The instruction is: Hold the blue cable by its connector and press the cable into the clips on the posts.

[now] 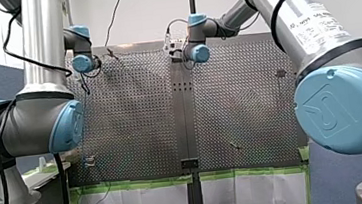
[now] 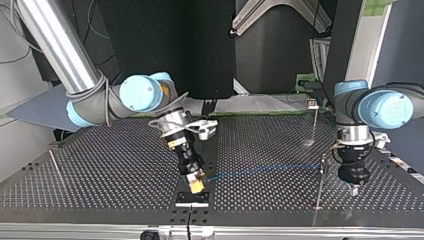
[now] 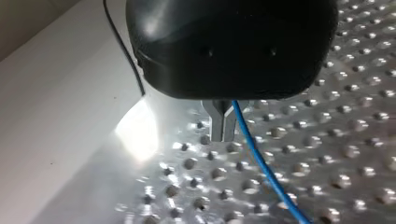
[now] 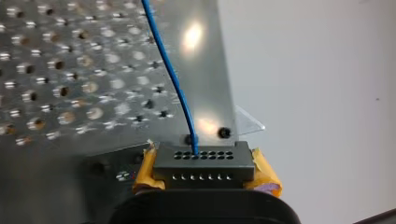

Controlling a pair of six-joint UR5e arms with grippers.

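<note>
While my right gripper (image 4: pixel 204 166) pinches the connector (image 4: pixel 201 158), the blue cable (image 3: pixel 261 163) skirts my left gripper (image 3: pixel 223 126) — fingers (image 3: pixel 217 125) together

In the top view, the cable (image 2: pixel 260 170) runs over the table (image 2: pixel 100 167) from the connector (image 4: pixel 201 163) rightward to a post (image 2: pixel 321 172).

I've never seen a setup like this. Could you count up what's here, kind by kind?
Robot arms: 2, my left arm and my right arm
Grippers: 2, left gripper and right gripper
Blue cable: 1
Connector: 1
Thin posts: 3 that show in the top view
Total: 9
</note>
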